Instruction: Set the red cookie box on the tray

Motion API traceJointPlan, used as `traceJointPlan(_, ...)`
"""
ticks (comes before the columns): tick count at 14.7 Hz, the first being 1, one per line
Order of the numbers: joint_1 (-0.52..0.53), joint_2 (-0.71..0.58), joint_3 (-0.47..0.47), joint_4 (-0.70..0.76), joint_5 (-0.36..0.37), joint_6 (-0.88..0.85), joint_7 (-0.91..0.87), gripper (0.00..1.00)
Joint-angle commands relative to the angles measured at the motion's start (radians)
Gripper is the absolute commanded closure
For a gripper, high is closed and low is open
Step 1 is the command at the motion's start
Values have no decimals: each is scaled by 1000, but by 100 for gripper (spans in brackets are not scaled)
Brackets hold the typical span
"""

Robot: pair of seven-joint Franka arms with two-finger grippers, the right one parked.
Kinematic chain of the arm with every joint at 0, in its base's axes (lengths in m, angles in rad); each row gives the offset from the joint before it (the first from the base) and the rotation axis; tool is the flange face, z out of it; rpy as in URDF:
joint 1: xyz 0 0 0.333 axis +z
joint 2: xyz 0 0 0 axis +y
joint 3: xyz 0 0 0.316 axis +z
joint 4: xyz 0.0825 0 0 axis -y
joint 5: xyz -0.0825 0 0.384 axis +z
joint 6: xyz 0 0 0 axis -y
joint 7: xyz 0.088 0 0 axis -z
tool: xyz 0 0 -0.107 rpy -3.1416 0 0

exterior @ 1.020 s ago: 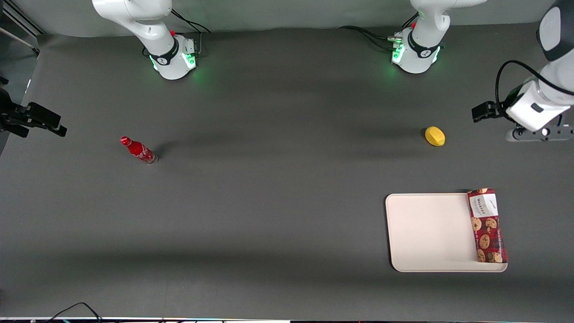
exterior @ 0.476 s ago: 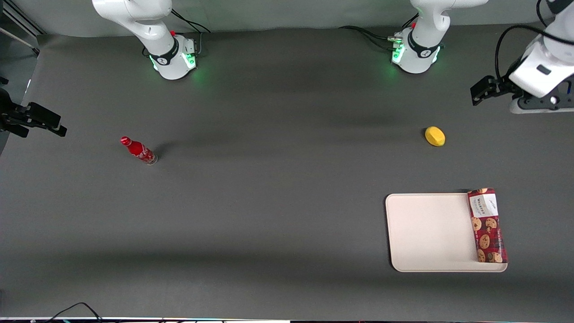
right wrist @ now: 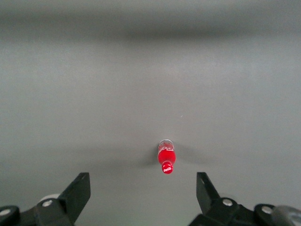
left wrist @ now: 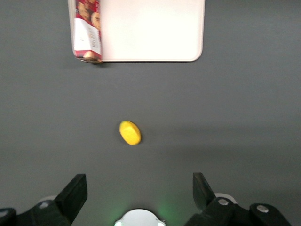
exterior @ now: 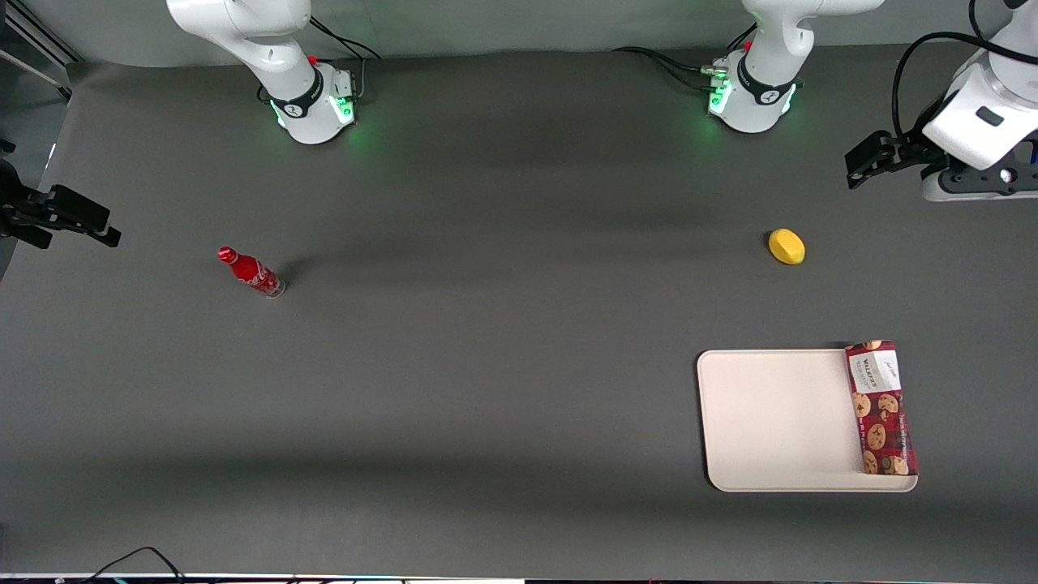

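Observation:
The red cookie box (exterior: 881, 408) lies flat along the edge of the cream tray (exterior: 774, 422) that faces the working arm's end of the table. Its white-label end pokes slightly past the tray's rim. In the left wrist view the cookie box (left wrist: 87, 30) and tray (left wrist: 155, 28) show well away from the fingers. My left gripper (exterior: 977, 185) hangs high above the table, farther from the front camera than the tray and the lemon. The gripper (left wrist: 138, 190) is open, with only bare table between its fingers (left wrist: 75, 190).
A yellow lemon (exterior: 787, 246) lies on the dark table between the tray and the arm bases; the wrist camera catches the lemon (left wrist: 130, 132) too. A small red bottle (exterior: 250, 272) stands toward the parked arm's end.
My left gripper has risen and drawn away from the front camera, toward the arm bases; most of that came in the first half second. The box, tray, lemon and bottle have not moved.

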Motion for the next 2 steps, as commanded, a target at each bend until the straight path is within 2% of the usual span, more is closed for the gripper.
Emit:
traceJointPlan(1, -17, 55, 16, 62, -33, -38, -20, 0)
traceJointPlan(2, -16, 69, 16, 70, -33, -35, -14, 0)
